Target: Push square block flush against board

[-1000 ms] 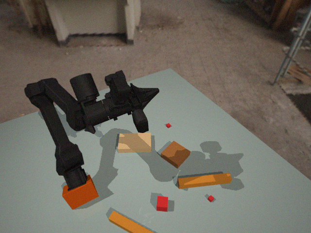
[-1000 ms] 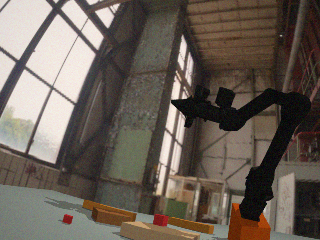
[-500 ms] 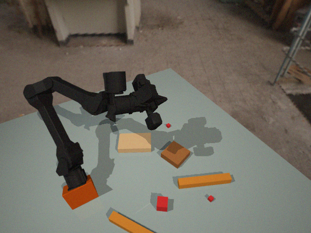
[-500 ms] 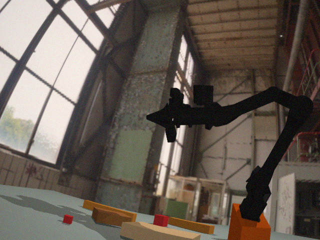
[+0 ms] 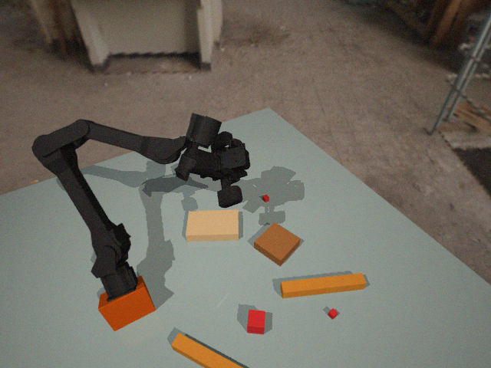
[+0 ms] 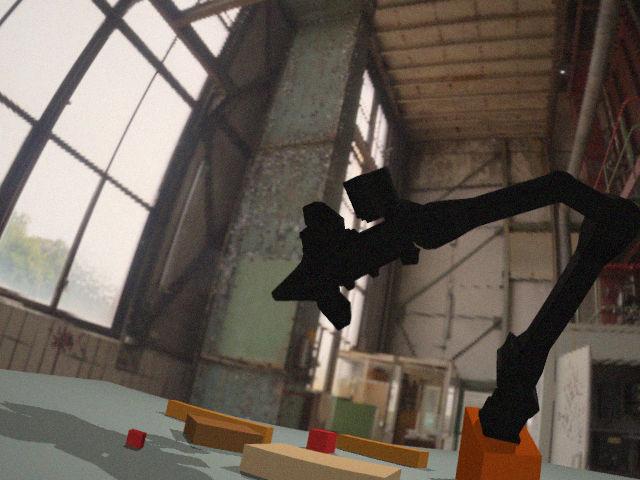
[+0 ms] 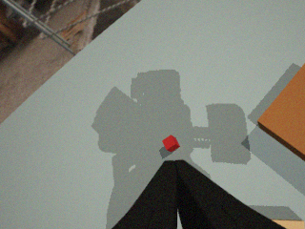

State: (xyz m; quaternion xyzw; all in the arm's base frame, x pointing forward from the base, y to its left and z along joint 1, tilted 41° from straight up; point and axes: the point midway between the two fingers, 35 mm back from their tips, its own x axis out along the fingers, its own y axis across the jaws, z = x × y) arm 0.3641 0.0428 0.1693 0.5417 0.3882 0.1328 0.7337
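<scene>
The brown square block (image 5: 277, 241) (image 6: 219, 432) (image 7: 288, 112) lies flat on the table, turned so that a corner points toward the board. The pale tan rectangular board (image 5: 212, 222) (image 6: 315, 461) lies flat to its left in the top view. The two are apart, with a gap between them. In the wrist view a small piece of the board (image 7: 290, 223) shows at the bottom right. My gripper (image 6: 277, 295) (image 7: 173, 169) is shut and empty, well above the table. It is off to the side of the block and touches neither part. In the top view its fingertips are hard to make out.
A tiny red cube (image 5: 265, 198) (image 6: 135, 438) (image 7: 171, 143) lies beyond the board and block. An orange bar (image 5: 323, 285) lies near the block, another orange bar (image 5: 202, 351) nearer the front. A red block (image 5: 255, 321) (image 6: 321, 440) and a second tiny red cube (image 5: 332, 313) lie nearby.
</scene>
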